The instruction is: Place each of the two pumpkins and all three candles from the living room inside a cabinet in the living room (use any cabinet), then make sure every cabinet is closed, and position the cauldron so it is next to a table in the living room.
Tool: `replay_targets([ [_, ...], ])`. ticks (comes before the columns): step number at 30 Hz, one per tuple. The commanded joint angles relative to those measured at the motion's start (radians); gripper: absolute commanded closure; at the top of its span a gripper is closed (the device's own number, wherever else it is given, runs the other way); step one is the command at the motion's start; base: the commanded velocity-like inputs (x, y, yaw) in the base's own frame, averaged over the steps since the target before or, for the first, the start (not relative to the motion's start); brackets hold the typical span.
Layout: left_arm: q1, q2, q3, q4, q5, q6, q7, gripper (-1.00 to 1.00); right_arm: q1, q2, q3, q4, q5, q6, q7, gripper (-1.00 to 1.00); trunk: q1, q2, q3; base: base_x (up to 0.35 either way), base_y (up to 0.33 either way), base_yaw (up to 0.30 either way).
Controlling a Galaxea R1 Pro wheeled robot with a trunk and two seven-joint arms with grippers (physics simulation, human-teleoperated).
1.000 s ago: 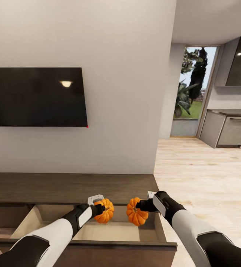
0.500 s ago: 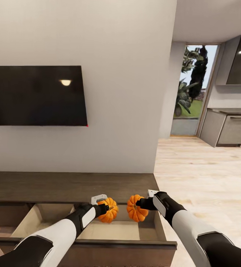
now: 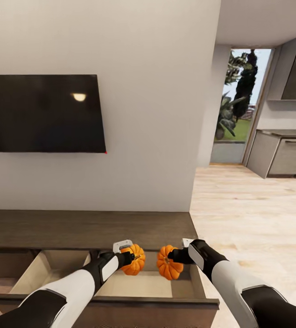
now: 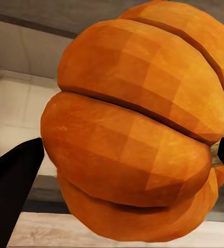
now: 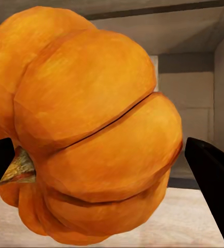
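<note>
Two bright orange ribbed pumpkins hang side by side over the open drawer (image 3: 120, 284) of the long dark brown cabinet (image 3: 84, 228). My left gripper (image 3: 130, 258) is shut on the left pumpkin (image 3: 134, 259); up close this pumpkin (image 4: 138, 129) sits between black fingers (image 4: 11, 191). My right gripper (image 3: 174, 258) is shut on the right pumpkin (image 3: 169, 269), which in the right wrist view is a large orange body (image 5: 91, 134) between black fingers (image 5: 212, 175), with the drawer's pale inside behind it. Candles, cauldron and table are out of view.
A black TV (image 3: 43, 114) hangs on the white wall above the cabinet. The drawer's dark front panel (image 3: 102, 303) stands out toward me. To the right, light wood floor (image 3: 252, 218) runs to a kitchen counter (image 3: 284, 152) and a glass door (image 3: 237, 105).
The head view has shifted a little. The left pumpkin moved slightly right and down toward the drawer, the right pumpkin dipped a little; the two now hang closer together.
</note>
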Motion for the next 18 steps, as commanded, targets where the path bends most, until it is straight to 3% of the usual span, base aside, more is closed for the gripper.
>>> replay_targets([
  [1, 0.000, 0.000, -0.007, 0.003, 0.011, 0.002, 0.006, 1.00, -0.001, 0.000, 0.007, 0.000, -0.006, 0.004, 0.000, 1.00, 0.000, -0.001, -0.003, 0.002, 0.000, 0.000],
  [13, 0.000, -0.005, -0.007, 0.045, 0.011, 0.003, 0.007, 1.00, -0.001, 0.000, 0.010, 0.004, -0.006, 0.002, 0.000, 1.00, 0.000, -0.001, -0.022, 0.004, 0.000, 0.000],
  [18, 0.000, -0.004, -0.006, 0.058, 0.010, 0.002, 0.007, 1.00, 0.000, 0.000, 0.010, 0.004, -0.006, 0.002, 0.000, 1.00, 0.000, -0.001, -0.030, 0.243, 0.000, 0.000],
])
